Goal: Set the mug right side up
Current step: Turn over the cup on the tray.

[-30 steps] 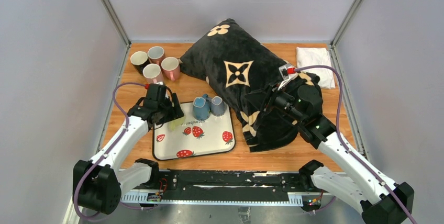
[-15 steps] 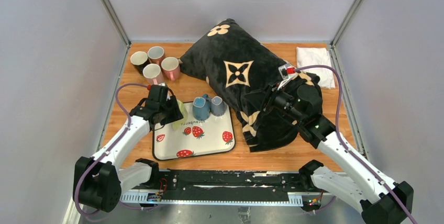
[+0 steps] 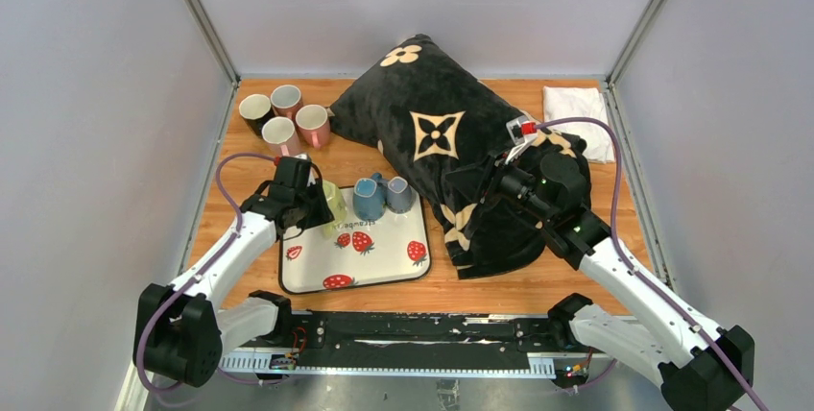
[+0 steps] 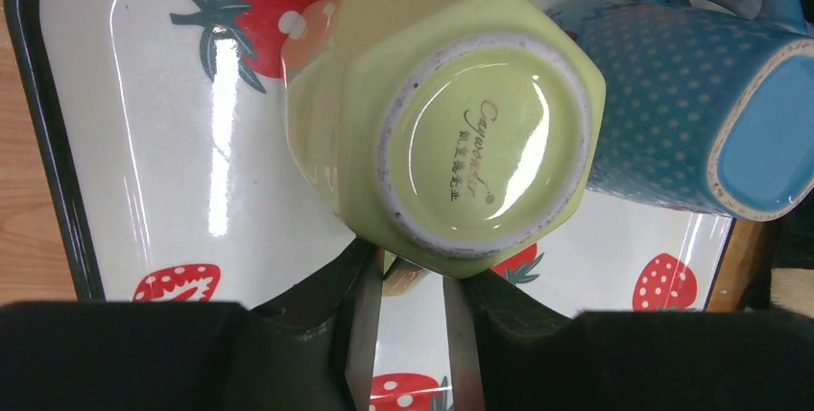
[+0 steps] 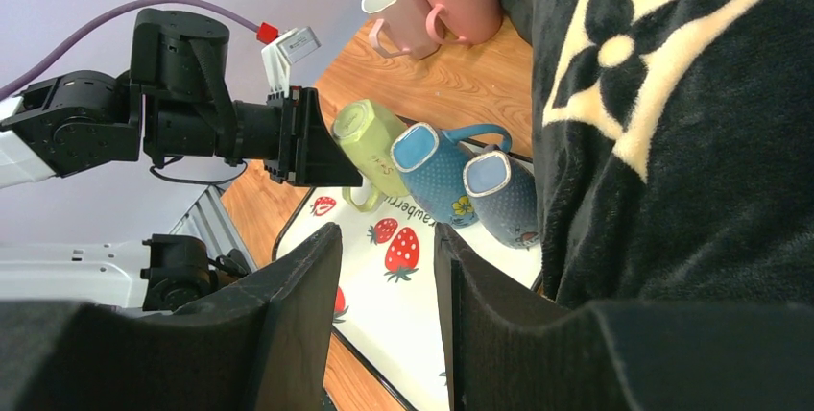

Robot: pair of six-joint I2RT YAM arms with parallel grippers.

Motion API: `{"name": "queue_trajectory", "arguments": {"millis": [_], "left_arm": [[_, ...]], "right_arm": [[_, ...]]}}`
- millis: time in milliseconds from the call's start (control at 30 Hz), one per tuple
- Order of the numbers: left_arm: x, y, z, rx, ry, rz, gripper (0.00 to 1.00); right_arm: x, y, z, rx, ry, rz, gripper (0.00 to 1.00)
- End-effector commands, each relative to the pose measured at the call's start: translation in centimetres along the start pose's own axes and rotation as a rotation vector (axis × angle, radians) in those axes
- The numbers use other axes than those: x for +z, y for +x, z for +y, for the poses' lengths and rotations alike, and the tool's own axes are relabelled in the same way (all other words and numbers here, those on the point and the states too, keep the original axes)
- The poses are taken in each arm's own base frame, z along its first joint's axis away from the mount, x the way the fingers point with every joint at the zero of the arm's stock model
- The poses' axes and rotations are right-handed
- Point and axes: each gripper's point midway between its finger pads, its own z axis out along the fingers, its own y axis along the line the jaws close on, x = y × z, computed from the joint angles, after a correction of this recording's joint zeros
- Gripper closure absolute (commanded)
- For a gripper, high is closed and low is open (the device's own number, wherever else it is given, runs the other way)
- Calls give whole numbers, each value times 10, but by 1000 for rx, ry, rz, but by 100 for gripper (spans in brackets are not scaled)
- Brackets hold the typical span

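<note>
A light green mug (image 3: 333, 202) sits tilted over the left part of the strawberry tray (image 3: 384, 272), its base (image 4: 480, 132) facing my left wrist camera. My left gripper (image 4: 408, 267) reaches under it, its jaws drawn in narrowly around the mug's handle (image 4: 411, 277); the fingertips are hidden beneath the mug body. From the right wrist view the green mug (image 5: 370, 137) leans against the left gripper's fingers (image 5: 317, 142), handle hanging below. My right gripper (image 5: 384, 238) hovers open and empty above the pillow.
Two blue mugs (image 3: 369, 198) (image 3: 400, 194) lie on the tray's far edge, right beside the green one. A large black pillow (image 3: 432, 132) fills the middle and right. Several upright mugs (image 3: 283, 118) stand at the back left. A white cloth (image 3: 576, 108) lies back right.
The left gripper has narrowed around the handle, and the green mug has come into view, tipped toward the blue mugs. The right arm barely moved.
</note>
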Motion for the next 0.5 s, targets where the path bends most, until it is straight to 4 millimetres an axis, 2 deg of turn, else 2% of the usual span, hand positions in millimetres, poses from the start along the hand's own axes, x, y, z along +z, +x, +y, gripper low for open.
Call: {"name": "queue_trajectory", "arguments": {"millis": [0,467], "left_arm": [[4,-5,-3,20,13,-26,69],[-17,-8,-5,-65,-18,-120,88]], "right_arm": [[1,-6,11,-6,-43,-24,55],[1,-2,7,-1,-34,-23,55]]}}
